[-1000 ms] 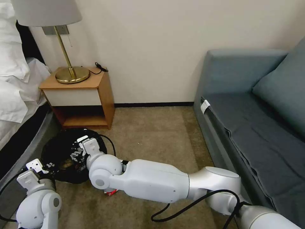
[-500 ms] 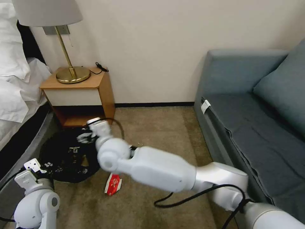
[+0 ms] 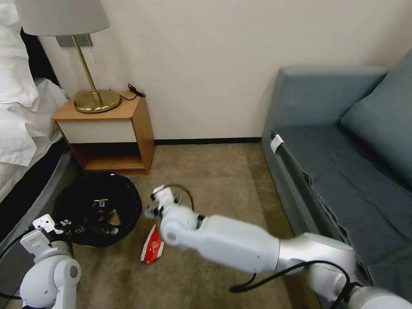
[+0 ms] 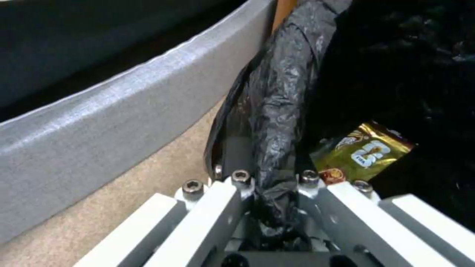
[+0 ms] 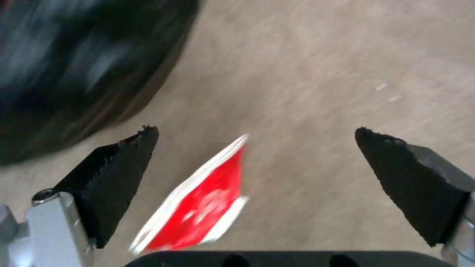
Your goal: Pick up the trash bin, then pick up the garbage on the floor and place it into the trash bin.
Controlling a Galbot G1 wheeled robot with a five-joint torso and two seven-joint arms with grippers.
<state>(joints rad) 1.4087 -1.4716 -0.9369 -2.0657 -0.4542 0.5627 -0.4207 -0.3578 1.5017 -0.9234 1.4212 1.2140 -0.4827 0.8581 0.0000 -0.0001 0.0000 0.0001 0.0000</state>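
The trash bin (image 3: 98,209) sits on the carpet, its bag-lined rim pinched in the left gripper (image 4: 271,185). The right gripper (image 5: 257,178) hangs over the floor, jaws wide, with 1 red-white snack packet (image 5: 198,202) below, between its fingertips.

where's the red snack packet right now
In the head view the red-white snack packet lies on the carpet just right of the trash bin, below the open right gripper.
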